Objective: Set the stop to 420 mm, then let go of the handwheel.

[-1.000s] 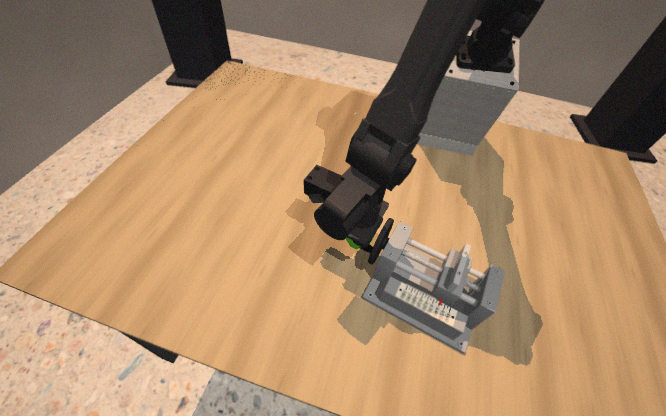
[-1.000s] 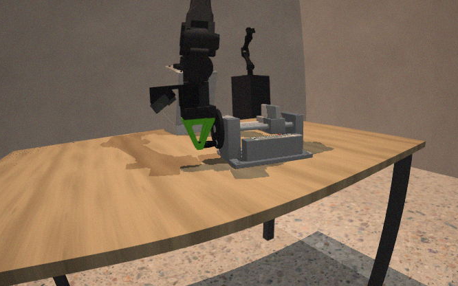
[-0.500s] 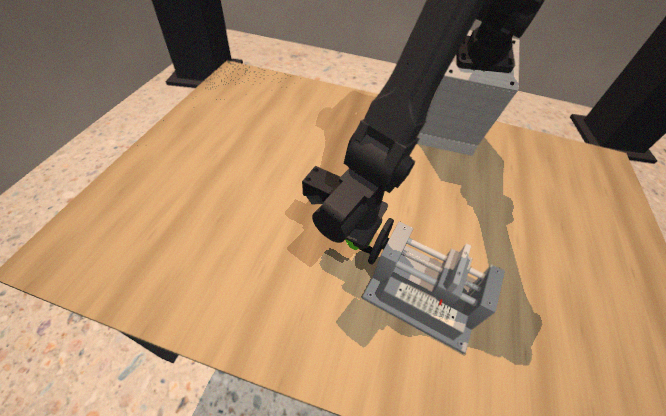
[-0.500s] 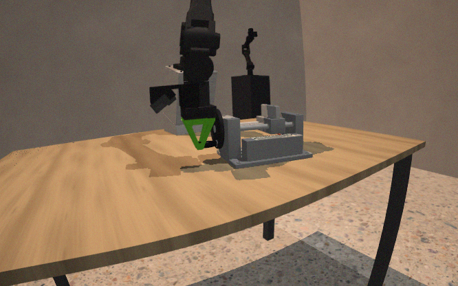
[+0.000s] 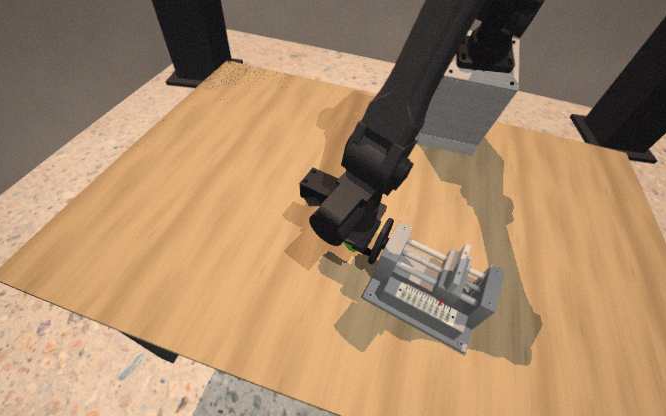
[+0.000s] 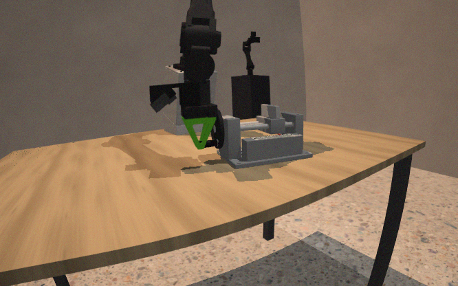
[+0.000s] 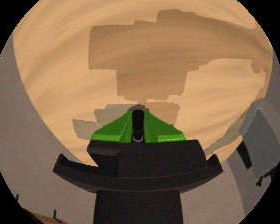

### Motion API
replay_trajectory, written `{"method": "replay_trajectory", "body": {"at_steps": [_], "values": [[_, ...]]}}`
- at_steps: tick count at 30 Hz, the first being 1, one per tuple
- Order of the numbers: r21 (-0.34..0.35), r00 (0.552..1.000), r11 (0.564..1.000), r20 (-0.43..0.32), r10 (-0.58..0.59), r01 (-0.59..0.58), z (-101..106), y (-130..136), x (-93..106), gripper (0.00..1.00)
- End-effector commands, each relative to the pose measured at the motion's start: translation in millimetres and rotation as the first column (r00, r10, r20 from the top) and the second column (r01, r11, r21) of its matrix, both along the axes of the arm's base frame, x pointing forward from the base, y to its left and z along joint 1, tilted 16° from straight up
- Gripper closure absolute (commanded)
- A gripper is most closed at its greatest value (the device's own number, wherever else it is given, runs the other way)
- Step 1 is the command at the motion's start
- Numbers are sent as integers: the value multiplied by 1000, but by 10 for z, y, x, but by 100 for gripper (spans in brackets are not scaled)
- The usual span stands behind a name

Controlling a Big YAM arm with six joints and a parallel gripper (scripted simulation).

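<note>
Tabletop (image 5: 196, 206) (image 6: 117, 213) (image 7: 216, 85), wood-grained, its long near edge foremost in the exterior view. Item: scale (image 5: 412, 296) (image 6: 259, 137), white, figures too small to read; red pointer (image 5: 440, 302) (image 6: 278, 134) toward its right-corner end. Item: gripper (image 5: 351, 247) (image 6: 200, 146) (image 7: 138, 113), green fingers clamped on the black crank handle (image 6: 211, 144) (image 7: 137, 125) of the handwheel (image 5: 380, 241) (image 6: 219, 129), well in from the near edge. Item: grey stop (image 5: 448, 273) (image 6: 276, 124), on rods, between handwheel and right corner. Item: metal pedestal (image 5: 470, 118) (image 6: 179, 127), by the far edge. Last: black box (image 6: 250, 95), beyond that edge.
</note>
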State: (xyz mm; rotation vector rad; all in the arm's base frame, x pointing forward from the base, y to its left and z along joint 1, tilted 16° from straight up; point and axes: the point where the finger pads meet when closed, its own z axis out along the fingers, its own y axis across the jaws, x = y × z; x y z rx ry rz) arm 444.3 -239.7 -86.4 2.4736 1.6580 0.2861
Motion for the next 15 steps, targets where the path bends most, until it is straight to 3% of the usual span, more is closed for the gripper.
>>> {"method": "replay_trajectory", "body": {"at_steps": [1, 15], "values": [[-48, 996, 999, 91, 2, 3, 402, -132, 417, 94], [-48, 996, 999, 91, 2, 3, 491, -144, 432, 94]]}}
